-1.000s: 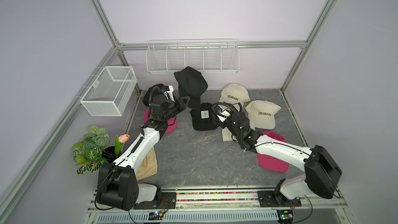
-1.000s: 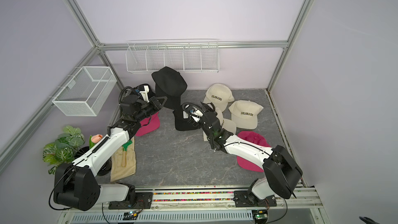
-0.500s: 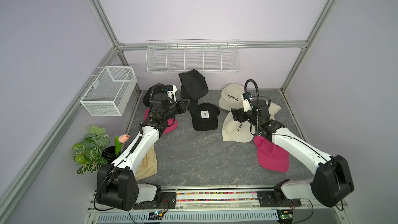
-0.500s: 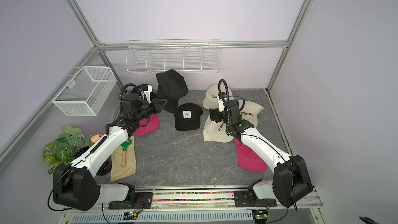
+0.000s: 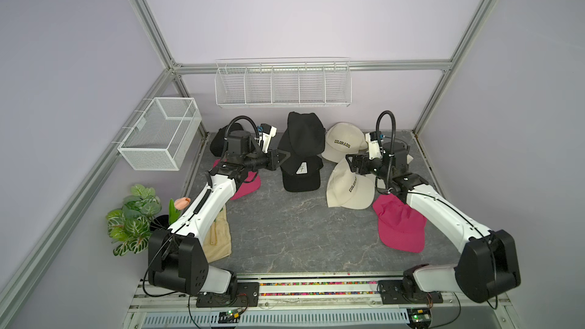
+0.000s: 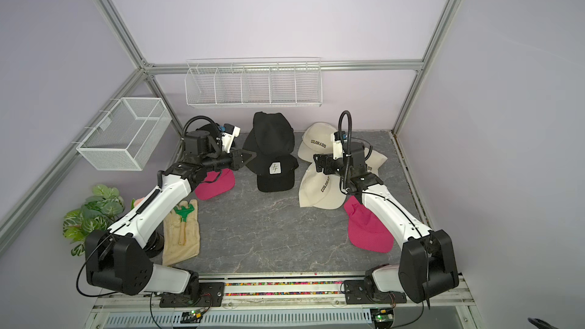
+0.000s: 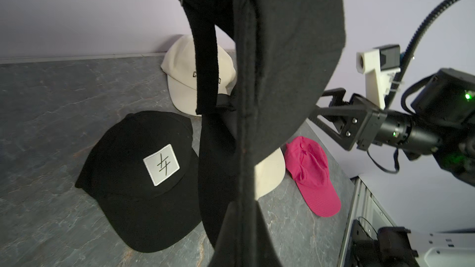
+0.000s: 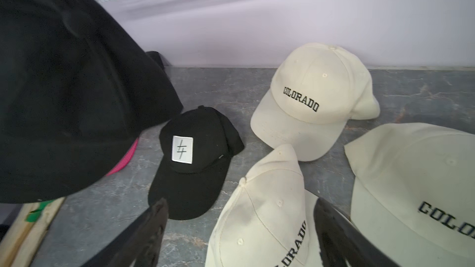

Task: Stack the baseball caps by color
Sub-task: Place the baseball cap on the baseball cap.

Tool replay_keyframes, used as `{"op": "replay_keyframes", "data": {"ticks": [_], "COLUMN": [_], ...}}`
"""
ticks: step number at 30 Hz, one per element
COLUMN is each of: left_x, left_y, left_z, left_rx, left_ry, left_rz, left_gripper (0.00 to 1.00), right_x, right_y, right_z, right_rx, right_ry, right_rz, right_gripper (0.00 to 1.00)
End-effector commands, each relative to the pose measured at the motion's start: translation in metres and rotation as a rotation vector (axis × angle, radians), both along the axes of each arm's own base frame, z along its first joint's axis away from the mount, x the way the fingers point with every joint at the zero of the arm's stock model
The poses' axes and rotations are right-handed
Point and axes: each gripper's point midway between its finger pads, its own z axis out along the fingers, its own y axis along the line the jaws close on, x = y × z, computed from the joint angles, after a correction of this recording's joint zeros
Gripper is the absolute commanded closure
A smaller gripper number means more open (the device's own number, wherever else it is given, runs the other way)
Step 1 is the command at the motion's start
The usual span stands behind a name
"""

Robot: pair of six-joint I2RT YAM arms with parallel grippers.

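Black pile under way: the left pincer (image 5: pixel 280 161) is clamped on a plain black cap (image 5: pixel 302 137), dangling it just above the black cap with the white patch (image 5: pixel 300 174) that lies on the surface (image 5: pixel 285 232). Next, I'd say, it needs lowering squarely over that crown before letting go. The left arm stretches forward, wrist level, while the right pincer (image 5: pixel 350 163) hangs with jaws apart and empty over a cream COLORADO cap (image 5: pixel 348 189).

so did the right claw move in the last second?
Yes. The right claw has drawn away from the patch cap, which stayed put, and now hangs over a cream cap.
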Motion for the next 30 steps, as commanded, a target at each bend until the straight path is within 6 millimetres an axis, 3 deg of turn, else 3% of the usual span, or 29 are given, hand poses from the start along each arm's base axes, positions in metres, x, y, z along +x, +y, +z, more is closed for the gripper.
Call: {"op": "replay_keyframes", "data": {"ticks": [1,5,12,17,21,26,30], "left_x": [-0.027,-0.051,-0.086,-0.101,-0.101,-0.106,-0.108], "left_y": [-0.014,-0.021,-0.03,-0.03,-0.03,-0.033,-0.041], "left_z": [0.004,-0.003,0.002,0.01,0.016,0.023,0.025], "left_rx": [0.012,0.059,0.001,-0.034,-0.04,-0.072,-0.067], "left_ry": [-0.051,-0.08,-0.114,-0.126,-0.137,-0.139,-0.133], "left_rz": [-0.188,-0.301,-0.486,-0.551,-0.553,-0.588,-0.61], "left_gripper": [1.0,1.0,1.0,1.0,1.0,1.0,1.0], "right_x": [-0.01,-0.023,-0.071,-0.103,-0.125,-0.134,-0.125], "right_y": [0.017,0.027,0.053,0.055,0.053,0.055,0.065], "right_z": [0.043,0.051,0.074,0.087,0.092,0.088,0.081], "right_rx": [0.186,0.204,0.26,0.246,0.229,0.206,0.182], "right_ry": [-0.073,-0.08,-0.147,-0.225,-0.279,-0.281,-0.259], "right_rz": [0.187,0.315,0.626,0.74,0.784,0.792,0.773], "right_gripper": [0.11,0.11,0.11,0.11,0.11,0.11,0.11]}}
